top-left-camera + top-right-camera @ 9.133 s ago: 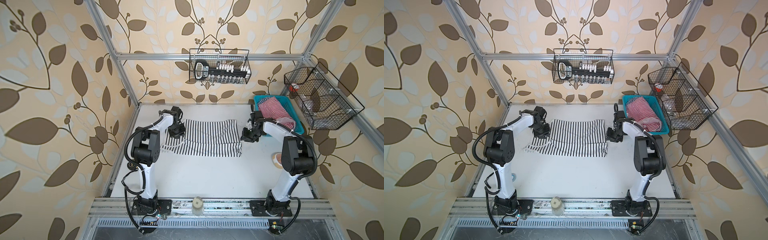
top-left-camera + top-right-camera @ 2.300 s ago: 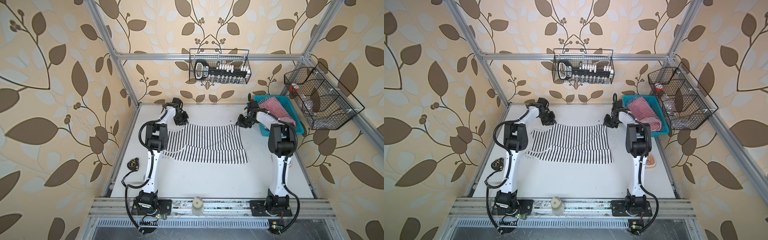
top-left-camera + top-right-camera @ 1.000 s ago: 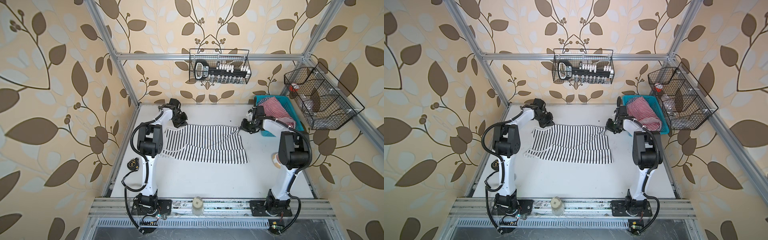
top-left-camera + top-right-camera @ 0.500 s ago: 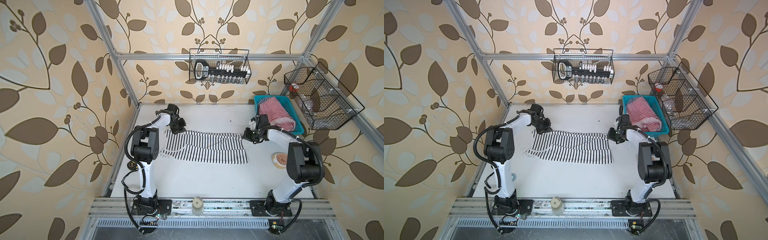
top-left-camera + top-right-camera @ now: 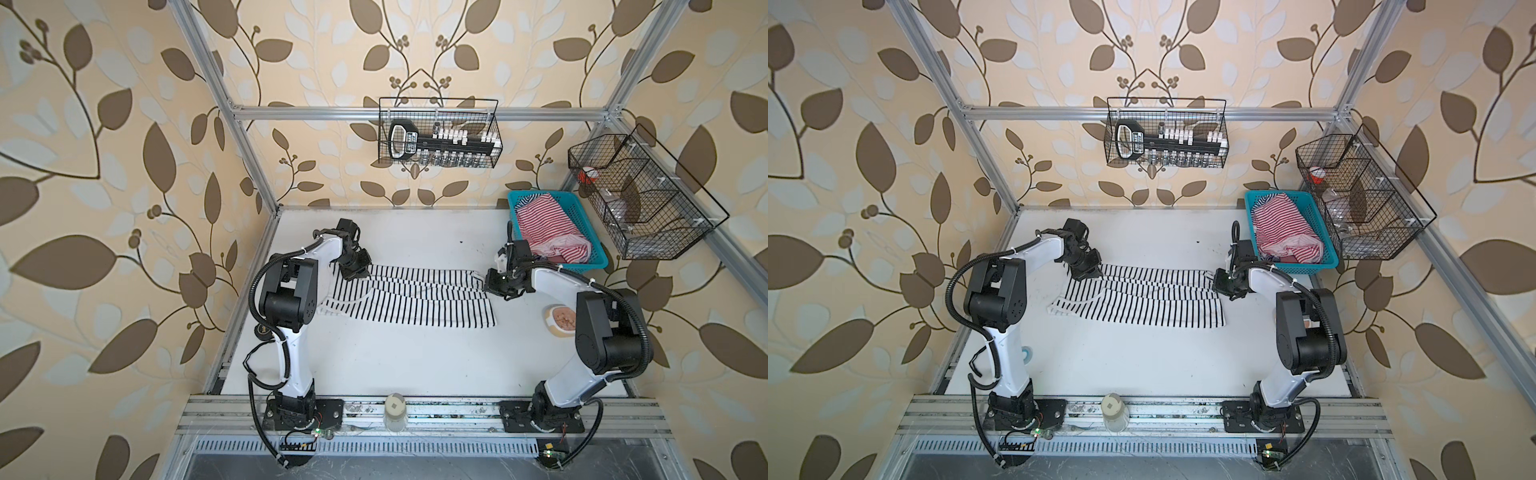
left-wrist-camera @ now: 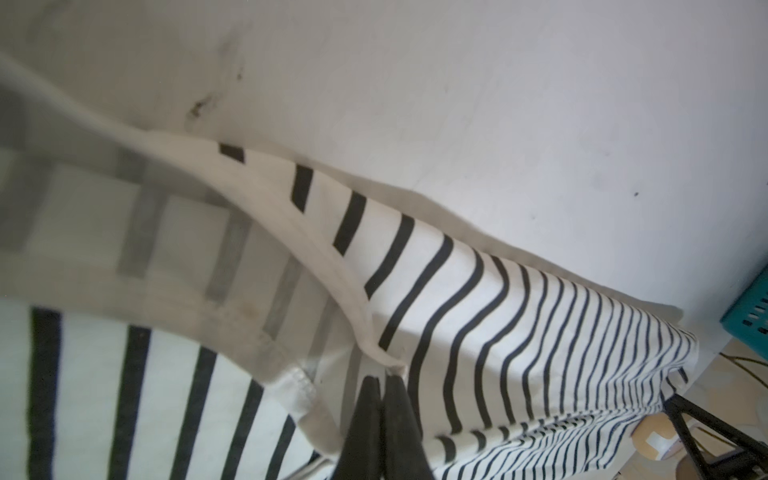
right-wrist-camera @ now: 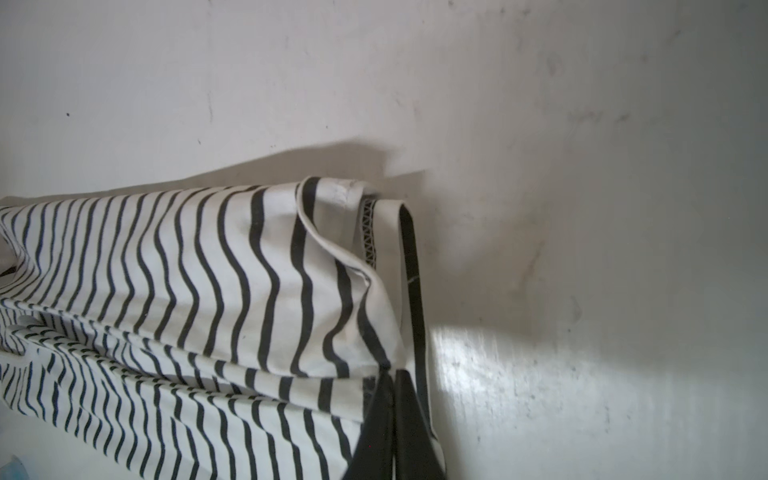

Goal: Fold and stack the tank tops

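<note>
Claws (image 5: 352, 272) pinching black-striped tank top (image 5: 415, 305)

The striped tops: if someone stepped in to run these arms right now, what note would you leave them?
Left claw: shut on the far left corner of the black-striped tank top.
Right claw: shut on its far right corner.
That top lies spread on the table, its far edge pulled over toward the front, the fold not yet laid down.
Red-striped tank top: bunched in the blue basket, unfolded.
Left: finish this fold, fold the red one, stack both.
</note>
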Motion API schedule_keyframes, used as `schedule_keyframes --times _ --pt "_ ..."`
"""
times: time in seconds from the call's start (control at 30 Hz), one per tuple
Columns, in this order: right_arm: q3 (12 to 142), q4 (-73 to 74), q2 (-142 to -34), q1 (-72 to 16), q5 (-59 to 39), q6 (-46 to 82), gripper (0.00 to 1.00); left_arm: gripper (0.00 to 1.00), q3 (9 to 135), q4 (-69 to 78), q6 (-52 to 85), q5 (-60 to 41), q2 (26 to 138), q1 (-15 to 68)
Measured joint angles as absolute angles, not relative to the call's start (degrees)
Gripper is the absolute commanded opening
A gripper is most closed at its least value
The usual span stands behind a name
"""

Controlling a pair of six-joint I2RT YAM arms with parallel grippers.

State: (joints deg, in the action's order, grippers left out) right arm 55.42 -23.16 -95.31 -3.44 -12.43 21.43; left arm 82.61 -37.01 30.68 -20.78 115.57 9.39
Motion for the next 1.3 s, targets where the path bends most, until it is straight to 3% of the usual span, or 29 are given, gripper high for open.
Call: schedule_keyframes --times 0.3,0.37,0.67,1.0,1.3 --pt "53.6 -24.5 -94.6 -4.2 -11.4 21.3 0.23 0.01 80.4 -37.1 30.7 -20.4 115.5 9.5" --pt "53.6 -25.1 -94.6 -4.2 -11.0 21.2 0.26 0.14 80.3 -37.5 30.7 -20.4 115.5 9.5" --pt "58.1 -29.3 -94.5 -4.2 -9.4 21.1 0.29 0.24 80.2 -40.8 30.3 -19.5 112.5 9.8" --pt "71.4 -31.2 -98.8 -6.0 -9.4 19.2 0.29 0.19 88.7 -43.4 30.4 -19.9 110.0 11.7" --pt "79.1 -34.6 -109.9 -7.8 -10.7 15.8 0.28 0.13 95.7 -41.3 31.1 -22.7 121.6 14.0"
